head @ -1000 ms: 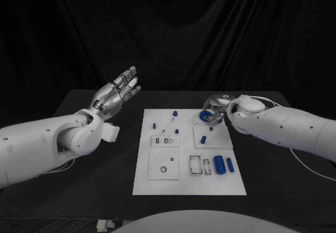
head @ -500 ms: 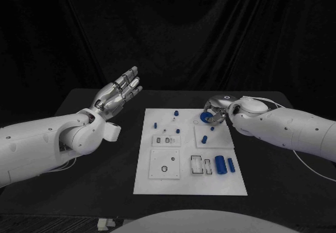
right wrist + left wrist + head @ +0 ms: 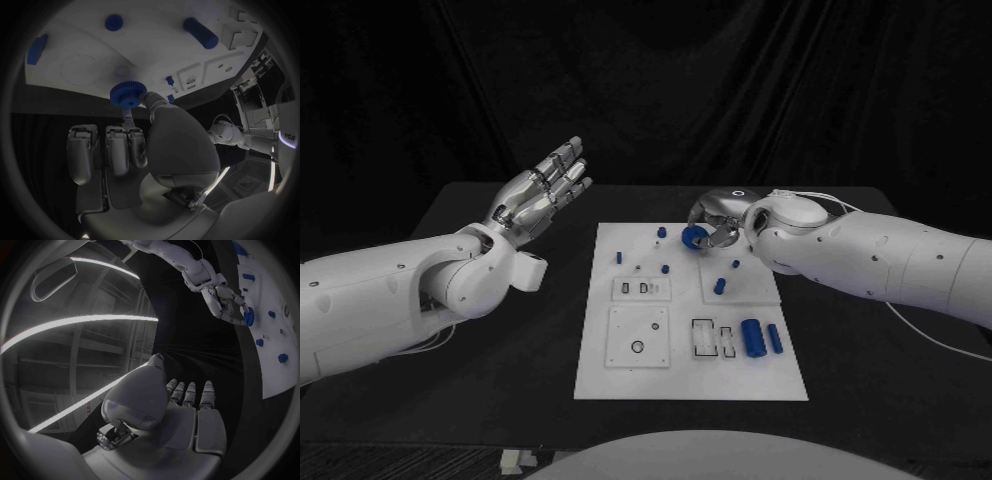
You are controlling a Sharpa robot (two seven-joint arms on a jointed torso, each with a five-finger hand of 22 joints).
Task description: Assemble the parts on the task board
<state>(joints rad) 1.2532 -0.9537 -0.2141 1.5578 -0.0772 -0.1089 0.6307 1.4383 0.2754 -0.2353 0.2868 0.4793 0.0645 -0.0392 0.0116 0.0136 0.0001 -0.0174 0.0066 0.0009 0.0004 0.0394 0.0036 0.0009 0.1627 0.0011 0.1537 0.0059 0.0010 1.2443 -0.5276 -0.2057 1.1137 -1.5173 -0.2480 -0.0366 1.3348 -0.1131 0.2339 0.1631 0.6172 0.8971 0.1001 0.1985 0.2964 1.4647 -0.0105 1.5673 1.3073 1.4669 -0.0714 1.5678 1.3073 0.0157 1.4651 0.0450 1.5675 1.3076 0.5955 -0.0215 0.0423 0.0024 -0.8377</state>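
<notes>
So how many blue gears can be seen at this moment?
1: the blue gear is pinched by the right hand over the far end of the task board. That hand may hide others.

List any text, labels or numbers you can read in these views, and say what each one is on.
"arpa": partial white lettering on a dark surface at the rim of the right wrist view; cut off by the frame, so the full word cannot be told.
Task board: black outlines only, no readable print.
Blue gear held by the right hand: no markings to make out.
Left hand: no readable markings.
</notes>
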